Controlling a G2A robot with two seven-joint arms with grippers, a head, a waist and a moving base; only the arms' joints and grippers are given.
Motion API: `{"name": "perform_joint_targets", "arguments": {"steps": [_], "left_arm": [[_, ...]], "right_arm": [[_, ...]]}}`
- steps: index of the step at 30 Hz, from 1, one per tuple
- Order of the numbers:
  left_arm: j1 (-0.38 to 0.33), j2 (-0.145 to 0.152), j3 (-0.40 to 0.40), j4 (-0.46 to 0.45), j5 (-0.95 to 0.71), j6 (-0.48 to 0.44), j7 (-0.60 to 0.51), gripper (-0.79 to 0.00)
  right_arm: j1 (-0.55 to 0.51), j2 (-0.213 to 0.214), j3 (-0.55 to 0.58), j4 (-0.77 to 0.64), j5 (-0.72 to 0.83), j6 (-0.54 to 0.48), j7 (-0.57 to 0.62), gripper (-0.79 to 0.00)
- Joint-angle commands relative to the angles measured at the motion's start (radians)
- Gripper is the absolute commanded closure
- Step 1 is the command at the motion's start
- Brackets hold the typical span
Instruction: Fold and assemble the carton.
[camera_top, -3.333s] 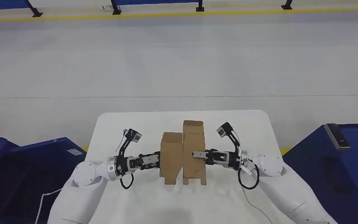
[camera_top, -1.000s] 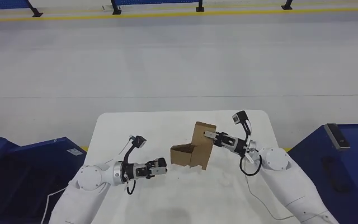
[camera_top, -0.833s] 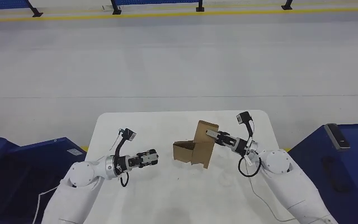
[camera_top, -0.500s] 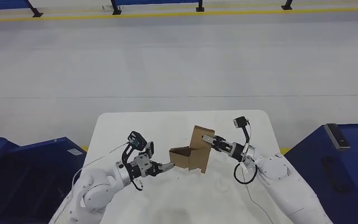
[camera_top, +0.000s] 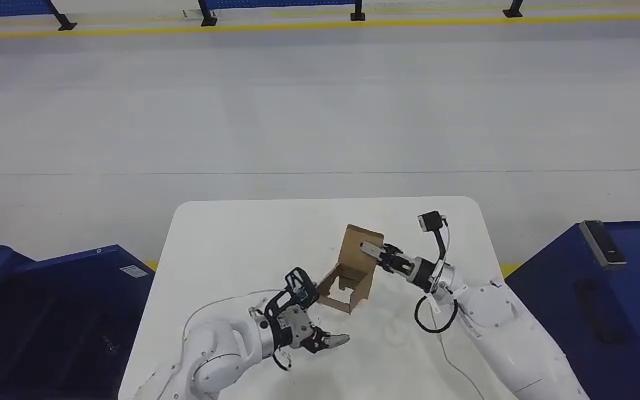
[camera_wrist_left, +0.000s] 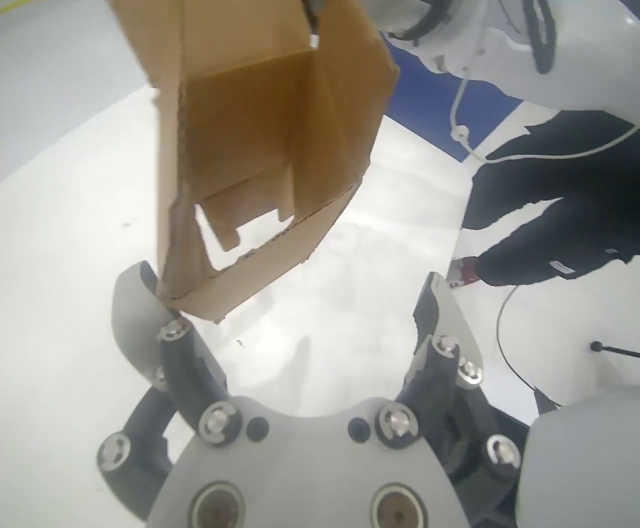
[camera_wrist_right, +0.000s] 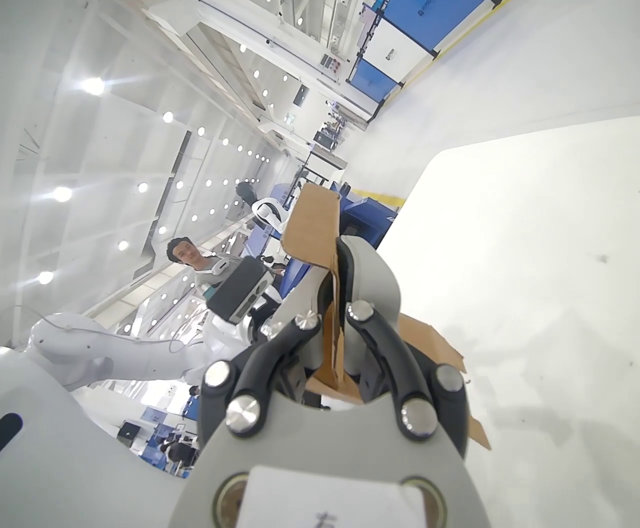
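Clamping one wall of the carton (camera_top: 347, 272) between its two fingers, the right gripper (camera_top: 376, 258) is holding the brown box over the middle of the white table (camera_top: 230, 240), a little toward the robot's right side. In the right wrist view the grey fingers are pressing on either face of a thin cardboard panel, with the panel's edge sticking out beyond the fingertips and more flaps (camera_wrist_right: 435, 345) showing below them. The carton is sitting tilted, its open mouth facing the near edge of the table and the left arm. Its inside is showing bare brown walls, and a notched flap at the far end is leaving a gap through which the white tabletop is showing. Whether its lowest corner is touching the table or hanging just above it, I cannot tell. The left gripper (camera_top: 322, 340) is hovering just beside the carton on the near side, low over the table, with its two fingers spread wide apart and nothing between them. In the left wrist view the carton's nearest corner is overlapping the tip of one finger (camera_wrist_left: 132, 310), while the other finger is standing well apart from the box; whether that corner is actually touching the finger, I cannot tell
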Motion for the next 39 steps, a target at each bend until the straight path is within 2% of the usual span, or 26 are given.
{"name": "perform_joint_targets", "arguments": {"steps": [1,7,13,28,35,39], "left_arm": [[-0.001,0.000,0.013,-0.009,0.004,-0.011,-0.018,-0.785],[-0.011,-0.002,0.065,-0.040,-0.012,-0.048,-0.056,-0.785],[-0.044,-0.011,0.109,-0.028,-0.013,-0.026,-0.055,-0.785],[-0.063,-0.013,0.117,-0.011,-0.033,0.009,-0.036,-0.785],[-0.044,-0.006,0.101,-0.048,-0.008,0.026,-0.028,-0.785],[-0.062,-0.010,0.104,-0.035,-0.034,0.037,-0.026,-0.785]], "right_arm": [[-0.003,-0.001,0.000,-0.005,-0.001,-0.003,-0.004,0.000],[-0.006,-0.009,-0.032,-0.015,-0.015,-0.002,0.002,0.000],[0.001,-0.021,-0.082,-0.009,-0.005,-0.002,0.034,0.000],[0.012,-0.027,-0.081,0.027,0.074,-0.011,0.100,0.000],[0.024,-0.031,-0.094,0.033,0.097,-0.005,0.152,0.000],[0.022,-0.034,-0.105,0.038,0.093,0.008,0.152,0.000]]}}
